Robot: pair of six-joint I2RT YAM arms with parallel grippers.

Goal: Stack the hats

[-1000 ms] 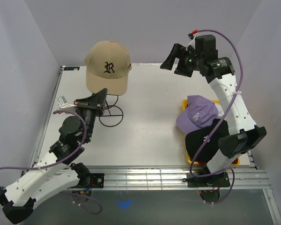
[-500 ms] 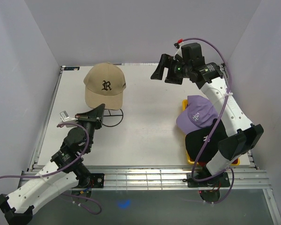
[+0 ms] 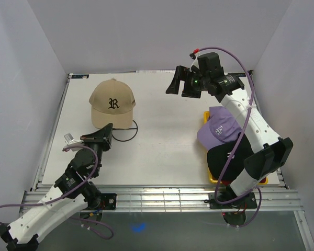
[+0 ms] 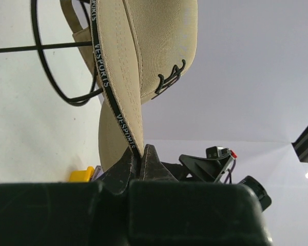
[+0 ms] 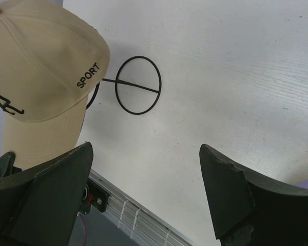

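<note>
Tan cap (image 3: 112, 102) sits over the wire stand (image 5: 138, 87) at the far left of the table (image 3: 162, 141). My left gripper (image 3: 108, 128) has its fingers pressed together on the cap's lower edge, the brim, I think. Right gripper (image 3: 179, 86) hovers above the table's far middle, fingers spread wide, holding nothing. Lavender cap (image 3: 220, 128) lies behind the black cap (image 3: 227, 157) in the yellow tray (image 3: 213, 179), at the right.
</note>
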